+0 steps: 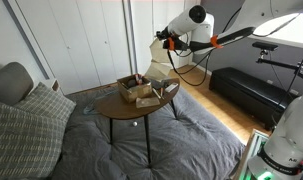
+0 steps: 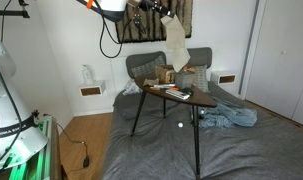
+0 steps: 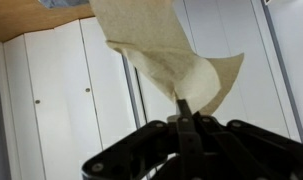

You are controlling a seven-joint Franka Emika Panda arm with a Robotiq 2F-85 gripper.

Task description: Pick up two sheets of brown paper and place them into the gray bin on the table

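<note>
— Where's the paper?
— High above the desk (image 1: 109,108). One brown paper sheet (image 2: 175,40) dangles from jaws pinched tight on its edge.
— Handling?
— Light, limp, easily crumpled, I'd judge. An edge pinch should do, though it may swing.

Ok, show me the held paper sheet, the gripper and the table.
brown paper sheet (image 3: 169,50): wrist view, middle of the sheet.
gripper (image 3: 187,118): wrist view, between the closed fingertips.
table (image 1: 115,106): in an exterior view, bare tabletop near the edge.

The white, rounded arm (image 1: 198,16) carries a black cable (image 1: 229,39) and black hand (image 3: 187,108).
</note>
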